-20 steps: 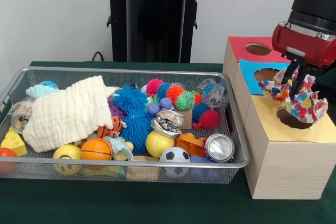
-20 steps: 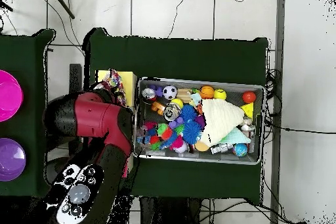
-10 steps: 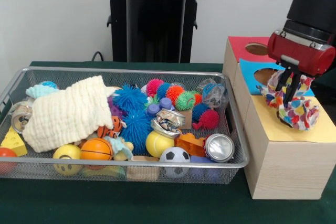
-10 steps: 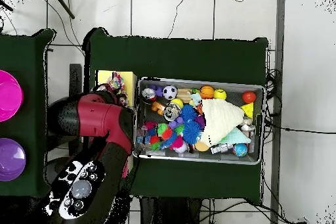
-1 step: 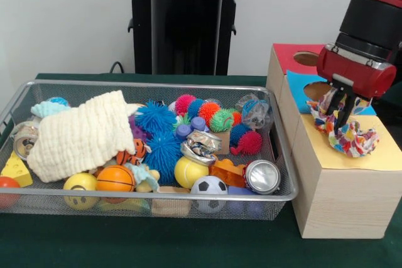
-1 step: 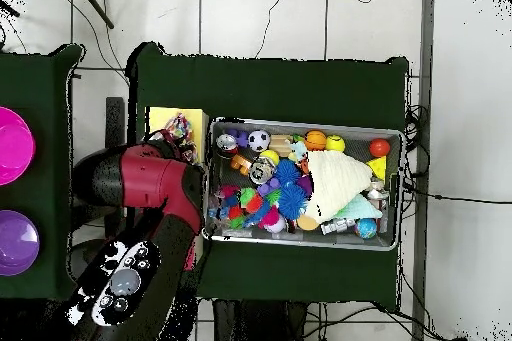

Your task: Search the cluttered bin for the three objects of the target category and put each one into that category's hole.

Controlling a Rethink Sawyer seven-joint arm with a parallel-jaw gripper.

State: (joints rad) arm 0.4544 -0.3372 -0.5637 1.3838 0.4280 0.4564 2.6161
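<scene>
- Patchwork cloth, a crumpled piece covered in small coloured shapes, now sits bunched on the yellow panel of the wooden box, piled over the spot where that panel's hole lies; a second ago it hung higher and looser, and the dark opening showed beneath it.
- Between the earlier frames and this one the bundle has sunk and folded in on itself, which suggests it is being pushed into the hole, not carried any further.
- Its upper tail runs up between the dark fingers of the gripper, whose jaws stand pinched on the fabric; no gap shows between them and the cloth.
- The red and black arm has come down and shifted slightly toward the bin side, so the gripper is right above the yellow panel.
- In the overhead view the cloth shows as a bright speck on the yellow panel, beside the arm's bulk.
- Judging from this, one fabric item is nearly delivered; working it down into the hole and letting go is what remains for it.
- Behind it, the blue panel and the red panel each carry their own hole.
- Over in the wire bin, the cream waffle towel lies draped across the toys, a likely next candidate.
</scene>
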